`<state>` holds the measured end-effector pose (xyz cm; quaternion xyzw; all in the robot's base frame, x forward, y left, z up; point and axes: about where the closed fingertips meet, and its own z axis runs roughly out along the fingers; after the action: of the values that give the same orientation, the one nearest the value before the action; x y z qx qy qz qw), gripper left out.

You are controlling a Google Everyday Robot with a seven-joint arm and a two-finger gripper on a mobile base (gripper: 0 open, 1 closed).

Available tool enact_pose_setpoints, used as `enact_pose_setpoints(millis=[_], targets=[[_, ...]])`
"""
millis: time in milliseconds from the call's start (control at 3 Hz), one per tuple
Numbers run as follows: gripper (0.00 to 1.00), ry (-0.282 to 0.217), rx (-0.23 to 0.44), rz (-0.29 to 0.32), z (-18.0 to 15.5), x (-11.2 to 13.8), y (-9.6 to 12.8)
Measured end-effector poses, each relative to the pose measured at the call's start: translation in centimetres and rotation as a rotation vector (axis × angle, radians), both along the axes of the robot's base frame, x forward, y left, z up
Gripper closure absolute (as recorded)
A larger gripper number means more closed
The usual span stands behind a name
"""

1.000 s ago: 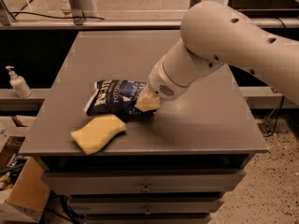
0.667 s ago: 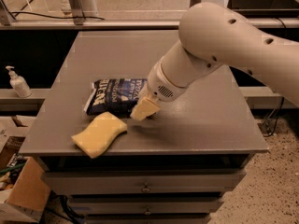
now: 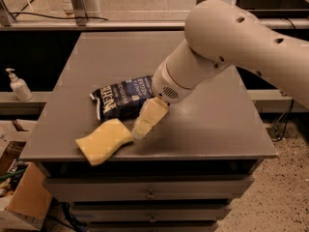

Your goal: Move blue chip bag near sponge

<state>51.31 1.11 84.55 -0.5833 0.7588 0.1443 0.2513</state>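
Note:
The blue chip bag (image 3: 123, 96) lies flat on the grey table (image 3: 207, 129), left of centre, with white lettering on its face. The pale-yellow sponge (image 3: 104, 140) lies just in front of it, near the table's front-left edge; the two are touching. My gripper (image 3: 145, 122) hangs from the big white arm (image 3: 227, 47) and points down and to the left. Its tip is just right of the sponge and in front of the bag's right end. Nothing shows in it.
A white pump bottle (image 3: 17, 85) stands on a low ledge to the left of the table. A cardboard box (image 3: 24, 199) sits on the floor at the lower left. Drawers (image 3: 149, 195) run below the table's front edge.
My gripper has opened fully and stayed at the bag's right end. The bag has turned and the sponge has shifted slightly.

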Motion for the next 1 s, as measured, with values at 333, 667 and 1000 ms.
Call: enact_pose_setpoints(millis=[333,667,1000], targets=[[0.0,-0.009,-0.02,-0.016,0.4,0.2,-1.3],[0.0,-0.021,-0.036,-0.038,0.4,0.6,-3.5],[0.0,-0.048,-0.018,-0.074,0.7,1.4,-6.5]])
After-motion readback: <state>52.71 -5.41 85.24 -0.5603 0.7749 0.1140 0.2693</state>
